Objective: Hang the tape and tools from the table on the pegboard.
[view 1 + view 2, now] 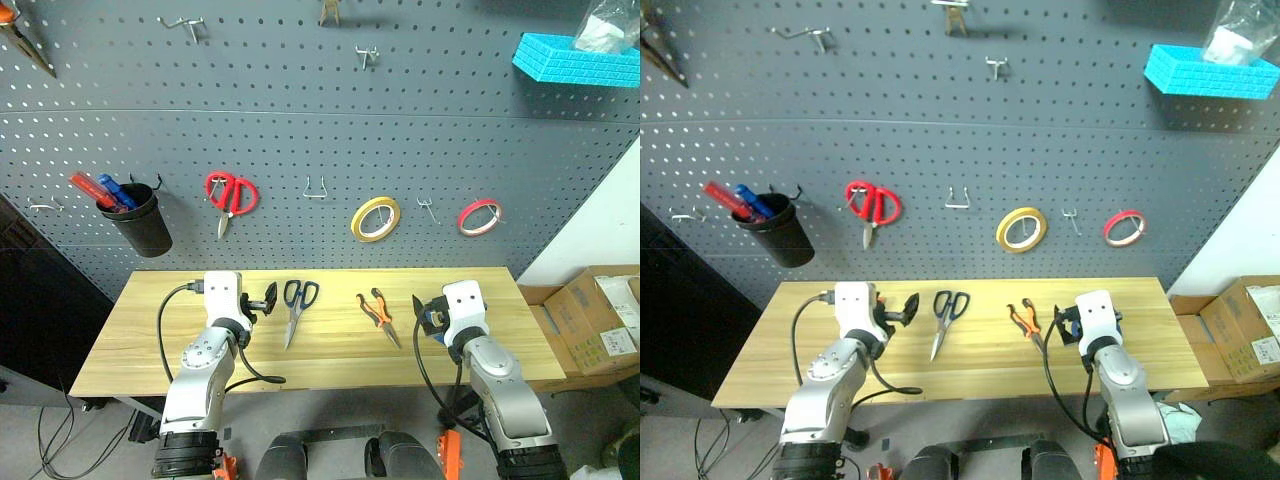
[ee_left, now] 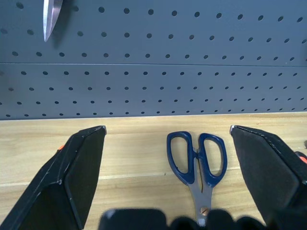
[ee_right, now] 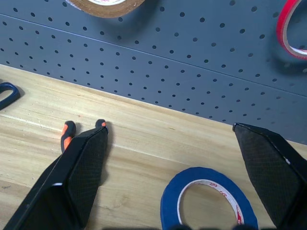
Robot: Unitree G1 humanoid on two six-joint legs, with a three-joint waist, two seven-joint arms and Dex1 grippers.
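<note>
The blue-handled scissors [image 1: 297, 308] lie on the pale wood table [image 1: 330, 355], blades toward me. My left gripper [image 1: 262, 300] hovers open just left of them; in the left wrist view the scissors [image 2: 197, 163] sit between its spread fingers [image 2: 81, 167]. The orange-and-black pliers [image 1: 378, 315] lie right of the table's middle. My right gripper [image 1: 428, 315] is open beside them. In the right wrist view, the blue tape [image 3: 206, 196] lies flat between its fingers, with the pliers' handle tips [image 3: 67, 132] at one side. The grey pegboard [image 1: 300, 120] rises behind the table.
On the pegboard hang red-handled scissors [image 1: 230, 195], a yellow tape ring [image 1: 375, 218], a red tape ring [image 1: 480, 216] and a black cup [image 1: 140, 218]. Bare hooks [image 1: 316, 188] [image 1: 428, 208] sit between them. A blue box [image 1: 575, 60] is up right; cardboard boxes [image 1: 590, 320] stand right of the table.
</note>
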